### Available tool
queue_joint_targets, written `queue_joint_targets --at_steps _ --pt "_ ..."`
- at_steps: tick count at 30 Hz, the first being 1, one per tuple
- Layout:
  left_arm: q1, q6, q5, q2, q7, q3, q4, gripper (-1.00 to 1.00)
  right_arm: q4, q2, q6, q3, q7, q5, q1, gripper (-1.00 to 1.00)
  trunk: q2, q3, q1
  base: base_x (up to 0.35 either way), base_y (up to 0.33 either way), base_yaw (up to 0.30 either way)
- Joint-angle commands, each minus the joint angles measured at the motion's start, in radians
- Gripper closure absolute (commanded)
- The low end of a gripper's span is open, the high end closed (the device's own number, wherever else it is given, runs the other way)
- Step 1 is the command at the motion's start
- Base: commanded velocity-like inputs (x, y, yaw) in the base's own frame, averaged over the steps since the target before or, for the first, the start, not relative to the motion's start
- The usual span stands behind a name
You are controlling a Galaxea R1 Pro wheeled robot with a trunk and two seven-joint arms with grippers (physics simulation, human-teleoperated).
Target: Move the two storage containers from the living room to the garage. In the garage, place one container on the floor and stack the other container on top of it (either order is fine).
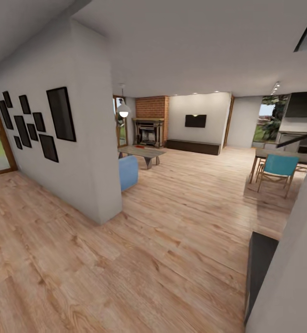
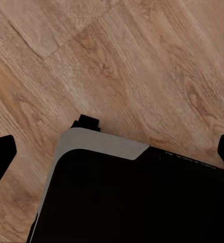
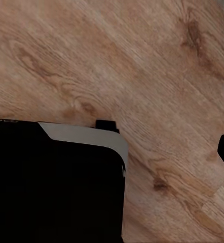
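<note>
Living room (image 1: 181, 125) lies far ahead across wood-plank floor (image 1: 125, 259).

Light wood-plank floor (image 1: 172, 240) runs to a brick fireplace (image 1: 151, 121) and wall TV (image 1: 195, 120). A white wall (image 1: 86, 152) with black frames (image 1: 60, 114) stands left; blue sofa (image 1: 128, 172), pendant lamp (image 1: 123, 109), teal chair (image 1: 279, 167).

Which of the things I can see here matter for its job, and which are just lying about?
Part of the job:
- living room ahead, where it must fetch from, marked by its brick fireplace, wall TV, pendant lamp and blue sofa

Just there:
- picture frames on the wall
- coffee table
- teal chair
</note>
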Motion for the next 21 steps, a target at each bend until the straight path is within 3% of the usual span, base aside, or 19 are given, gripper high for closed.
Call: queue_joint_targets --at_steps 1,7,21 --pt "0.0 -0.003 0.008 0.0 0.001 -0.009 0.0 -1.0 0.003 0.001 -0.005 0.009 -0.001 -0.007 -0.002 -1.0 -0.001 -0.001 0.001 0.313 0.182 -0.241" --pt "0.0 -0.004 0.008 0.0 0.001 -0.009 0.0 -1.0 0.003 0.0 -0.005 0.01 0.0 -0.007 -0.002 -1.0 -0.001 -0.001 0.001 0.304 0.21 -0.228" --pt "0.0 0.007 0.009 0.001 0.001 -0.009 0.0 -1.0 0.003 -0.006 -0.001 0.011 0.01 -0.006 -0.001 -1.0 -0.001 -0.001 0.001 0.304 0.197 -0.018"
